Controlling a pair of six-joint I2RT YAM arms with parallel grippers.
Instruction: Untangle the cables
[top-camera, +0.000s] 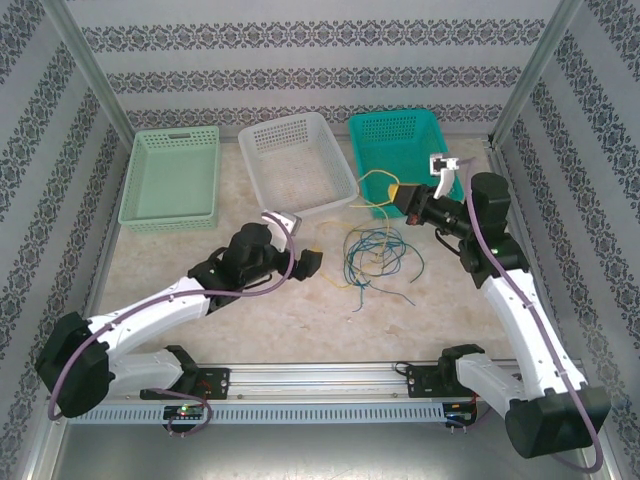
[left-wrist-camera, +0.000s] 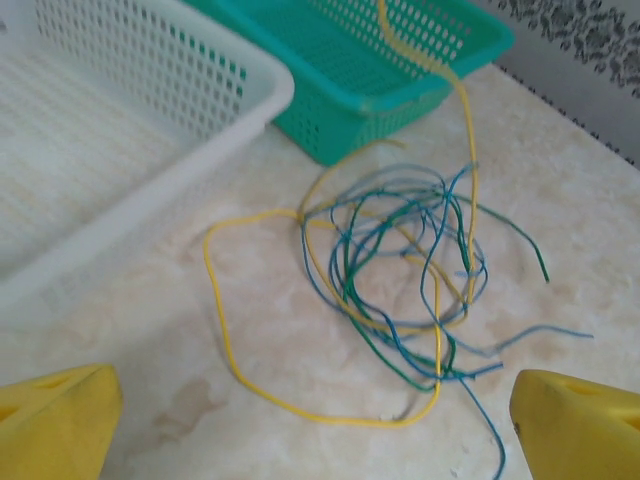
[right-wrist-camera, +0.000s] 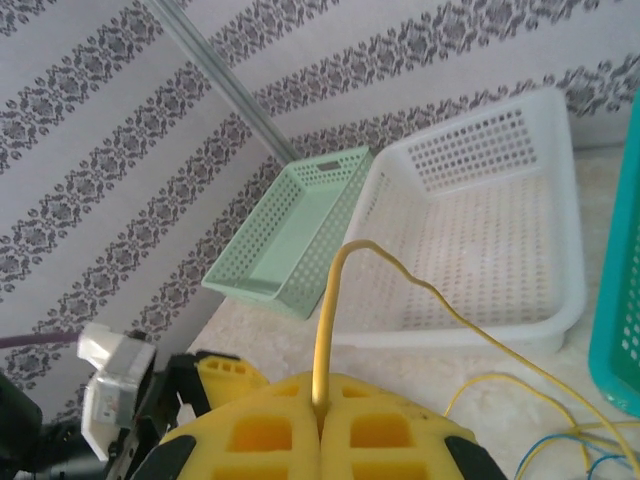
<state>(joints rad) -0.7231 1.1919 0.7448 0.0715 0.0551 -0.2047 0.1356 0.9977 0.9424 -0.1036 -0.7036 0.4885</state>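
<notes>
The cables (top-camera: 375, 255) lie as a loose tangle of thin yellow, blue and green wires on the marble tabletop, between the two arms. My left gripper (top-camera: 312, 263) hovers just left of the tangle, open, its yellow fingertips (left-wrist-camera: 60, 420) wide apart with nothing between them. In the left wrist view the cables (left-wrist-camera: 400, 270) lie ahead of the jaws, and a yellow loop (left-wrist-camera: 215, 300) spreads left. My right gripper (top-camera: 400, 195) is raised behind the tangle and shut on a yellow cable (right-wrist-camera: 330, 310). That strand arches out of the closed pads (right-wrist-camera: 260, 440) and runs down to the pile.
Three baskets stand along the back: a light green one (top-camera: 170, 220) on the left, a white one (top-camera: 252, 165) in the middle, a teal one (top-camera: 357, 150) on the right. The white basket (left-wrist-camera: 200, 150) and teal basket (left-wrist-camera: 370, 110) stand close behind the tangle. Patterned walls enclose the table.
</notes>
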